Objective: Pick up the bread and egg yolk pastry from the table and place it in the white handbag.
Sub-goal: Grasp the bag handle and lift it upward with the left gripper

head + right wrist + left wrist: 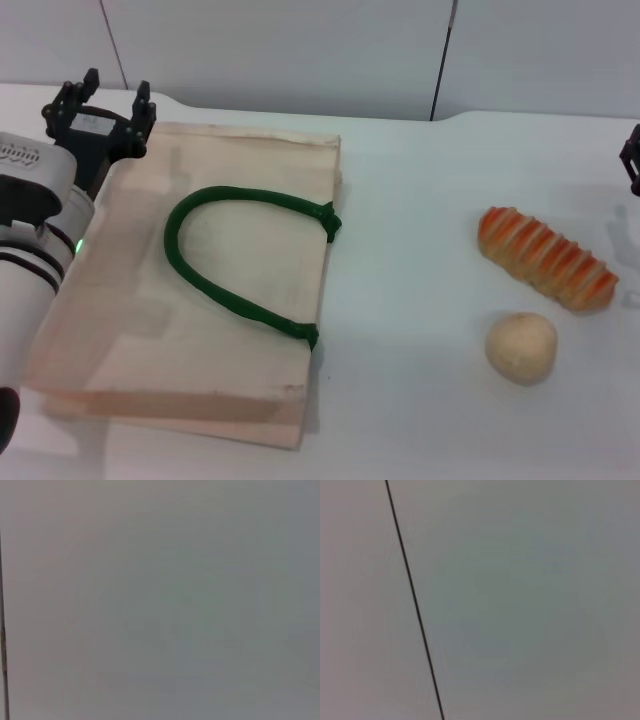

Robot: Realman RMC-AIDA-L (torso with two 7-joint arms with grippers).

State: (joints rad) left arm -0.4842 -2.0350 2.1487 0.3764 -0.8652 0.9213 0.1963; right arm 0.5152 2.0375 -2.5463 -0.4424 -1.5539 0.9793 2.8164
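The bread (547, 258) lies slantwise on the white table (420, 400) at the robot's right, untouched. The egg yolk pastry (520, 346) rests just beside it, nearer the robot, apart from it. The white handbag (130, 340) lies flat well to the left, its green rope handle (235, 270) looped on top. The left gripper (115, 92) hovers over the bag's far left corner, fingers spread and empty. The right gripper (632, 160) shows only at the right edge; its state cannot be told.

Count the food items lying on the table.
2. The bread lies on the table's right side; the egg yolk pastry sits just in front of it, apart. The white handbag could hide more.
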